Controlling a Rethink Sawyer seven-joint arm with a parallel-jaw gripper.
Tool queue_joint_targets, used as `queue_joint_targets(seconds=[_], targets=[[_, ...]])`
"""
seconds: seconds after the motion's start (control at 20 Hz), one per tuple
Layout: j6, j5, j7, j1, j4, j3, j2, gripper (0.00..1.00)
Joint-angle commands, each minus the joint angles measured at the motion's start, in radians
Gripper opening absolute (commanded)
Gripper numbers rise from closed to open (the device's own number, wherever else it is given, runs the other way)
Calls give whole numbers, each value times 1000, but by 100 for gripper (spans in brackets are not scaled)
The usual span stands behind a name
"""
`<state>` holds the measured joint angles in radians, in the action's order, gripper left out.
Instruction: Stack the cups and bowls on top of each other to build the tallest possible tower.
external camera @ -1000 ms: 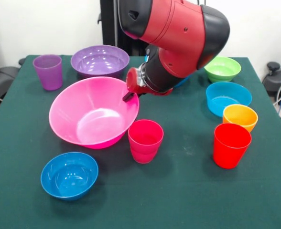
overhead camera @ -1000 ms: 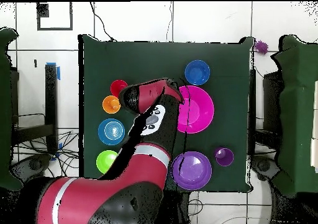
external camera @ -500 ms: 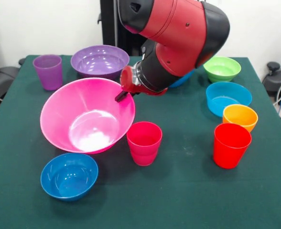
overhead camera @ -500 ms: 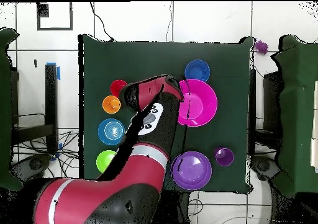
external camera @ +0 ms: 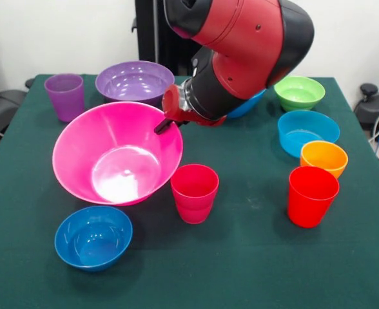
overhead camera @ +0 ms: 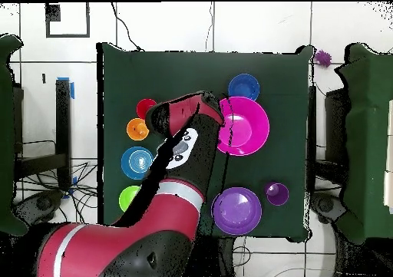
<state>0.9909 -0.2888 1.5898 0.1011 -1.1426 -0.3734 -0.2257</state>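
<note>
Front view, gripper (external camera: 165,123) at huge pink bowl (external camera: 115,153) rim (tilted)

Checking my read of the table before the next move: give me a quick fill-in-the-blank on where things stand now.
1. The claw is at the rim of the huge ____ bowl.
2. In the front view, the orange bowl sits between the cyan bowl and the ____ cup.
3. The purple cup stands beside the large ____ bowl.

Missing words: pink; red; purple
</note>
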Motion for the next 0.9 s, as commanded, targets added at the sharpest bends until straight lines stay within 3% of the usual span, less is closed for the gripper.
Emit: queue_joint_targets(seconds=[0.05,0.35,0.9], targets=[[67,-43,48,37,-7,28,-37,0],[96,-20,133,86,-75,-32,-78,0],[208,-24,80,151,-116,-90,-170,0]])
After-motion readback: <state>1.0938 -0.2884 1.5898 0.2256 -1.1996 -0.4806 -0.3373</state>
